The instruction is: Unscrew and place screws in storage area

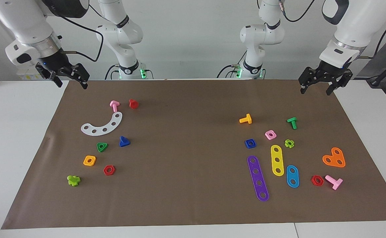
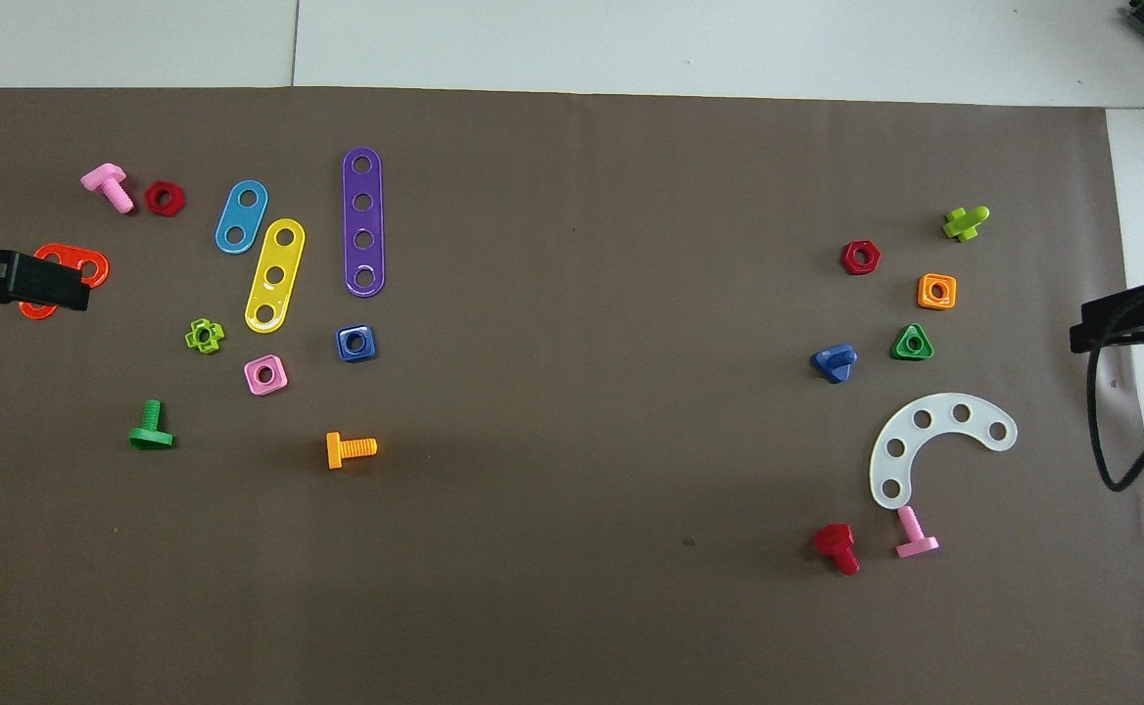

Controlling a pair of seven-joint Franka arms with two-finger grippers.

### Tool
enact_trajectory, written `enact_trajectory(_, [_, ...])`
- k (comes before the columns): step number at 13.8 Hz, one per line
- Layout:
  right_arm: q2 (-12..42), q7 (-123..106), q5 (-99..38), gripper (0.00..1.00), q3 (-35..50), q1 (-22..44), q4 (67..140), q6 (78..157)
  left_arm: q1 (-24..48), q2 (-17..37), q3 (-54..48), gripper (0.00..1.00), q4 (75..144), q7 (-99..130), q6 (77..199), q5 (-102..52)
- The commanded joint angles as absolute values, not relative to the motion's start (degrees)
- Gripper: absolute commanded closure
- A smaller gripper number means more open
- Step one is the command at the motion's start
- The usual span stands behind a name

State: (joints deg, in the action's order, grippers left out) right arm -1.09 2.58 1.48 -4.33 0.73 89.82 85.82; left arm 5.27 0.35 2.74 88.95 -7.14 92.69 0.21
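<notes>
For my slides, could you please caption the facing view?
Both open end effectors, left and right, hover above toy parts on brown mat.

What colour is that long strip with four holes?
Purple; it shows best in the overhead view.

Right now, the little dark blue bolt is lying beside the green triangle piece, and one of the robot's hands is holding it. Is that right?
Not quite. The dark blue bolt does lie beside the green triangle piece, but nothing holds it. The facing view shows the left gripper and right gripper both up by the mat's corners, open and empty.
</notes>
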Motion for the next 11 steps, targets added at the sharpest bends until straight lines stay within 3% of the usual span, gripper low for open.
enact_trajectory(1, [-1.8,1.4,3.4,0.0,-3.6,1.6,89.9,86.0,4.7,-1.1,2.5,0.0,90.4,-7.7,92.5,-0.4])
enact_trajectory(11, [-2.2,3.1,0.1,0.0,-3.7,1.3,89.9,85.7,4.7,-1.1,2.5,0.0,90.4,-7.7,92.5,-0.4])
